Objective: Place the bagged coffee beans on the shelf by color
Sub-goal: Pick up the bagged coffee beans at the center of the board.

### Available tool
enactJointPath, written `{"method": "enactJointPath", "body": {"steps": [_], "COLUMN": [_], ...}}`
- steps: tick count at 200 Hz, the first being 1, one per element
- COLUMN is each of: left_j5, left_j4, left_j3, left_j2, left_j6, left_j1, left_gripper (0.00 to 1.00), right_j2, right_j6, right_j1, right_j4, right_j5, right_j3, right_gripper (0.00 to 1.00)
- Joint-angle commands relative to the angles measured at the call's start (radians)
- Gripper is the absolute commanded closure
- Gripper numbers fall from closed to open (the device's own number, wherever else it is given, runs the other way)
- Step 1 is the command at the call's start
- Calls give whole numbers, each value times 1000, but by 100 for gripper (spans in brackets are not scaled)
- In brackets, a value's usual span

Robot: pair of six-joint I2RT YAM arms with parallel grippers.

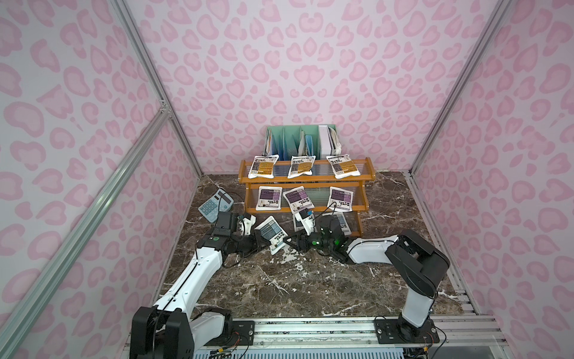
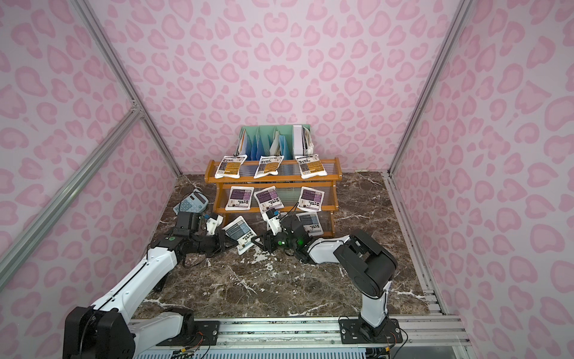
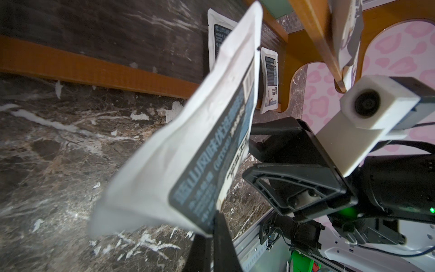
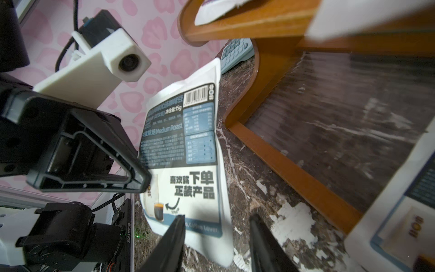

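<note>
Presently, I find the left tool [image 1: 260,245] clenched on one edge of a grey-blue pouch [image 1: 271,231], which is held tilted above the bench [image 1: 310,279] just in front of the shelf [image 1: 313,181].

The right tool [image 1: 290,241] is released. Only the right wrist view shows its jaws apart, with the pouch's printed face [image 4: 200,150] and near edge between them. I cannot tell whether either jaw touches it.

The left wrist view shows two more grey-blue pouches [image 3: 217,37] lying on the bottom tier, at its middle and right. The left stretch of that tier is bare. In both top views the right arm hides parts of those two.

Three yellow pouches [image 1: 263,166] occupy the top tier and three purple pouches [image 1: 269,197] the middle. The centre purple one overhangs its rail above the tools.

A calculator [image 1: 216,205] lies near the left wrist, and a file rack [image 1: 298,136] stands behind the shelf.
</note>
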Motion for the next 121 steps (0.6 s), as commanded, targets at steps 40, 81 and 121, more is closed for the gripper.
{"method": "enactJointPath", "body": {"steps": [40,81,121], "left_j5": [-23,-149,-475], "left_j4": [-24,-80,-197], "left_j3": [11,26,24], "left_j2": [7,17,-71], "left_j6": [16,-13,-84], "left_j1": [2,4,4], "left_gripper": [100,72,70], "right_j2": [-29,-37,-7], "right_j6": [-14,-26,-31], "right_j1": [13,24,44], "right_j4": [58,48,50], "right_j5": [1,76,204], "right_j3": [-16,-53,-25], "right_gripper": [100,100,100]}}
